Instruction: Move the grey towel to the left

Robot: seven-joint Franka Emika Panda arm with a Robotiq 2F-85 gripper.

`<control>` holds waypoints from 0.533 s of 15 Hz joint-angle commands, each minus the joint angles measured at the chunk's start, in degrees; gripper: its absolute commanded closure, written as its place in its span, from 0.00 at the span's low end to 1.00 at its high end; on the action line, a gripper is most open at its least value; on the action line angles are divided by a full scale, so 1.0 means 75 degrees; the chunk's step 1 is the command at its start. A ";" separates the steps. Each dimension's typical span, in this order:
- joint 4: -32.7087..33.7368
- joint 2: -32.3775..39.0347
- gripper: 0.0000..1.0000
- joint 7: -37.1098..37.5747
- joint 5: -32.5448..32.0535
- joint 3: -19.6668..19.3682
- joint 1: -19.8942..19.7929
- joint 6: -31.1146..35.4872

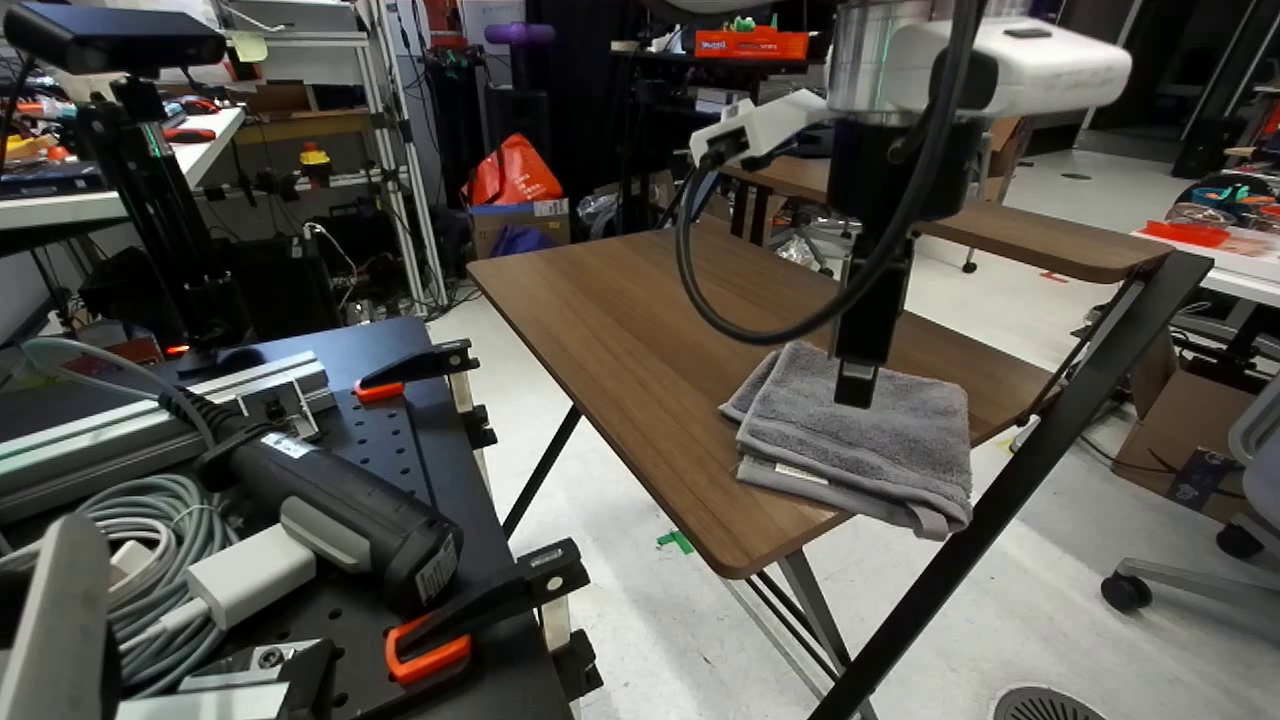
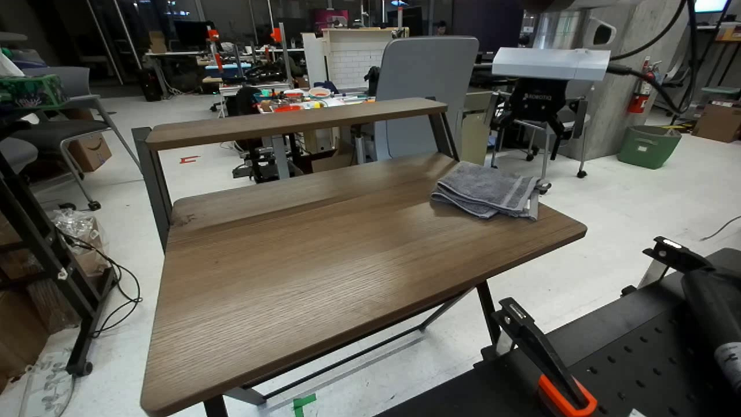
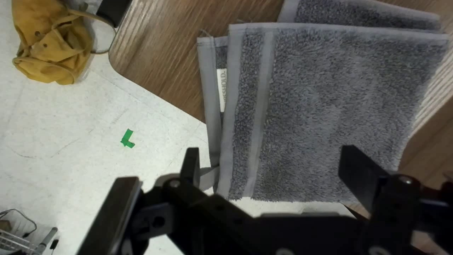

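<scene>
The grey towel (image 1: 905, 440) lies folded in uneven layers on the brown wooden tabletop (image 1: 640, 320). In an exterior view the towel (image 2: 486, 188) is at the right end of the tabletop (image 2: 289, 255). In the wrist view the towel (image 3: 318, 102) fills the upper right, and its lower left part reaches past the tabletop edge over the floor. A white label shows at its layered edge. My gripper (image 1: 857, 390) points down above the towel. In an exterior view the gripper (image 2: 535, 128) is clearly raised. In the wrist view the gripper (image 3: 269, 152) has its fingers wide apart, with nothing between them.
A raised wooden shelf (image 2: 295, 123) runs along one long side of the tabletop, on slanted black legs (image 1: 1020, 470). A black perforated bench (image 1: 380, 450) with orange clamps stands nearby. A yellow bag (image 3: 53, 46) shows beyond a tabletop corner. A cable loops beside the gripper.
</scene>
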 commanded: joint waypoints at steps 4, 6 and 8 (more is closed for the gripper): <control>0.1123 0.1224 0.00 -0.0257 0.0767 0.0107 -0.0079 -0.0010; 0.1491 0.1600 0.00 -0.0224 0.0864 0.0146 -0.0045 -0.0059; 0.1856 0.1994 0.00 -0.0162 0.0849 0.0140 0.0063 -0.0048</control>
